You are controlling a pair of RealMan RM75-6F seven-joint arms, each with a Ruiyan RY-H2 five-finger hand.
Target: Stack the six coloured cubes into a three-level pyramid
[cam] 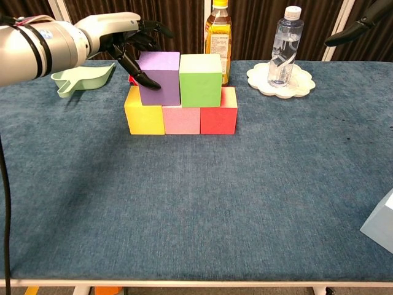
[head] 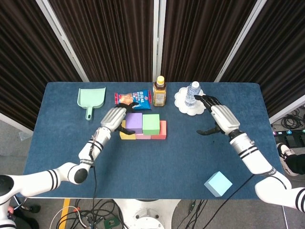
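Left hand sits at the outer side of the purple cube, one fingertip touching its face and the rest spread, nothing gripped; looks like it's squaring purple against the green cube so the second level sits tight over the yellow cube, pink cube and red cube. Right hand hangs open and empty well off to the stack's far side. The light blue cube lies apart near the desk front edge on the right hand's side, probably the capstone.
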